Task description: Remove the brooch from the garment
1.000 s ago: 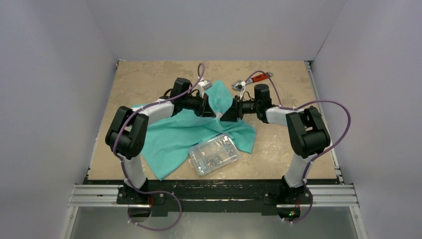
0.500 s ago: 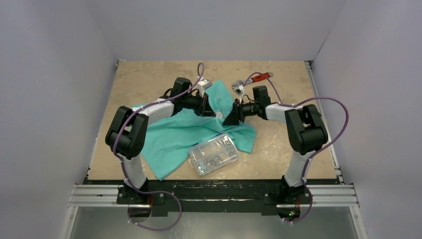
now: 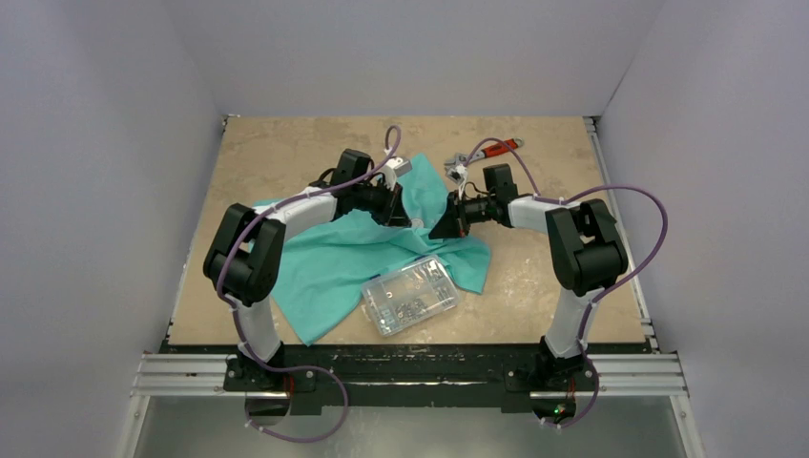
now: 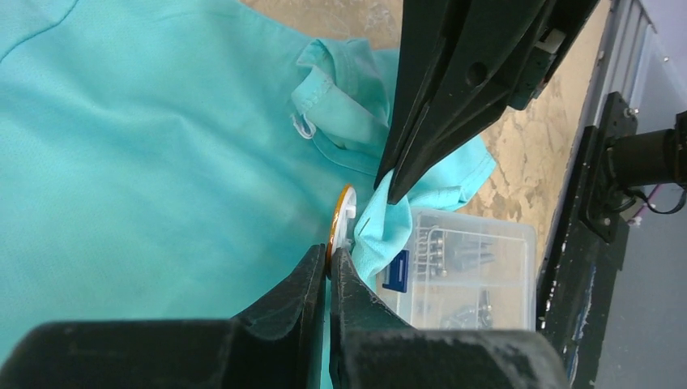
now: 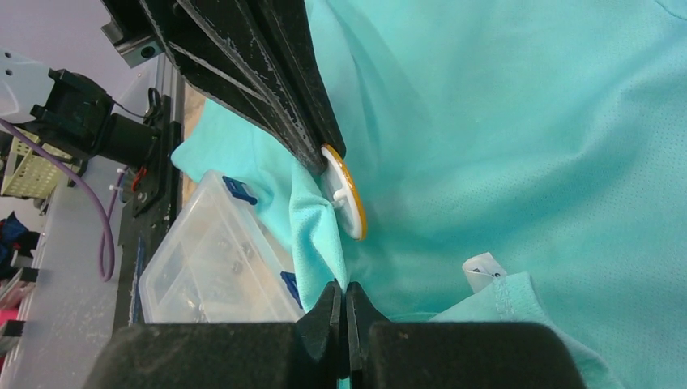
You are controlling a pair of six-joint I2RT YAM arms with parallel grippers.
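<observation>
Left pincer [image 4: 328, 261]: I see it pinched tight on the brooch [image 4: 343, 217] rim, right at its tips.
Right pincer [image 5: 344, 293]: clamped on a shirt [image 5: 502, 121] fold just beside the brooch, facing my left one.
Box [image 4: 470, 267]: clear, just beyond both tips.

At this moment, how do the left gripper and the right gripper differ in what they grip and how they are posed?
The left gripper is shut on the rim of the brooch; the right gripper is shut on a fold of the garment beside it. From above, the left gripper points in from the left, the right gripper from the right. Both are shut, tips nearly meeting.
</observation>
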